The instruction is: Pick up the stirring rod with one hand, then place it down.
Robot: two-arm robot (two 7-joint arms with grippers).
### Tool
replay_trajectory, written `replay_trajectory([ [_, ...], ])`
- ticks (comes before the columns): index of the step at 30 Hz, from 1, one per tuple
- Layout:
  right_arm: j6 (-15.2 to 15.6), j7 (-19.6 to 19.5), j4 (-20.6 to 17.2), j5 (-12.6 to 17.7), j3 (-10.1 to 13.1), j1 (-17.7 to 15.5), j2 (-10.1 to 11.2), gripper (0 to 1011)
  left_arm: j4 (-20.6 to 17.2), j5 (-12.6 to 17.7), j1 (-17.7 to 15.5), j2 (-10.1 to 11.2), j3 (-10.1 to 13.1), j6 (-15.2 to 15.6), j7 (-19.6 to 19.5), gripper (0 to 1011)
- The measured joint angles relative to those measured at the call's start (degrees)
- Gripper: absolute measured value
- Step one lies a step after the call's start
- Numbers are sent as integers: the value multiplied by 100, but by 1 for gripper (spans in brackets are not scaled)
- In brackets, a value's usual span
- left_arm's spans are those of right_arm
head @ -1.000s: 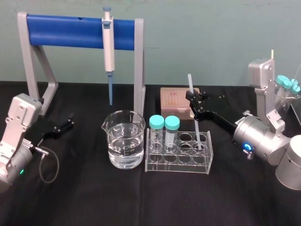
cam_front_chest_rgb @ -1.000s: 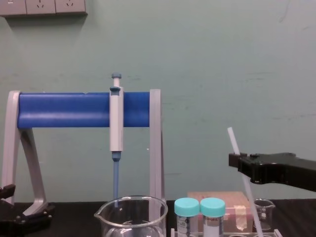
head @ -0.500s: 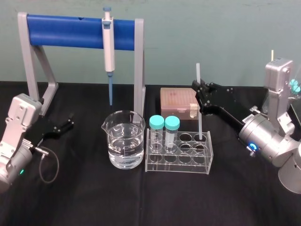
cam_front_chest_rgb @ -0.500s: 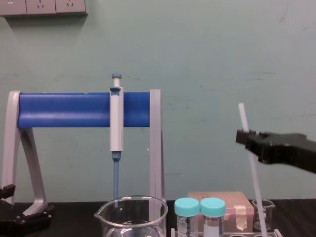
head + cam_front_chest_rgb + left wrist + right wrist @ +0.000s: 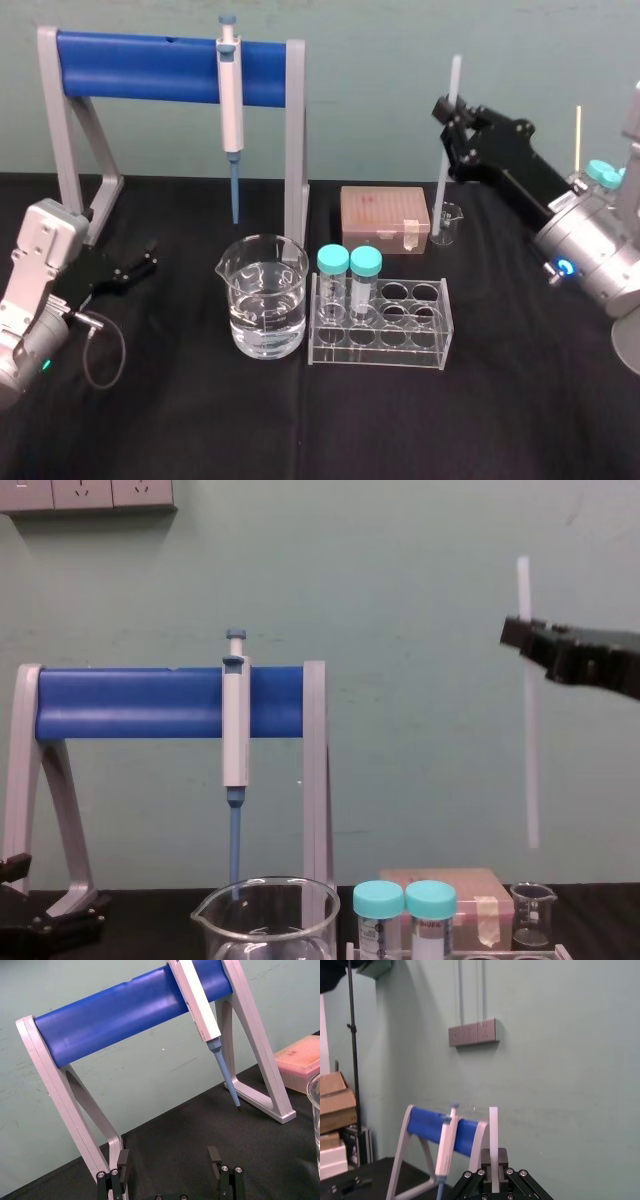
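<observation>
The stirring rod [image 5: 441,190] is a thin white translucent stick held nearly upright in the air, behind the tube rack [image 5: 380,325] and above the small beaker [image 5: 447,223]. My right gripper [image 5: 450,112] is shut on its upper part. From the chest, the rod [image 5: 529,750] hangs well above the table with the right gripper [image 5: 521,632] pinching it near the top. The right wrist view has the rod [image 5: 493,1135] rising between the right gripper's [image 5: 493,1162] black fingers. My left gripper [image 5: 146,261] rests open at the table's left, by the stand's foot; its fingers [image 5: 214,1155] hold nothing.
A grey-white pipette [image 5: 231,90] hangs on the blue-barred stand [image 5: 140,65]. A beaker of water [image 5: 264,297] stands left of the rack, which holds two teal-capped tubes [image 5: 349,275]. A pink tip box [image 5: 384,218] sits behind the rack.
My right gripper has lifted the stirring rod up out of the tube rack and carried it back and to the right; it has straightened to nearly vertical. The left arm has not moved.
</observation>
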Motion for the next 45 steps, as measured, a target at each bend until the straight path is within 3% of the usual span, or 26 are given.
replay_trajectory([
  [11,-3,-89,-228,40,144,30,12,73,0,0,0,0,0,0,0,1000],
  [45,49,-134,-380,29,192,-126,51,72,0,0,0,0,0,0,0,1000],
])
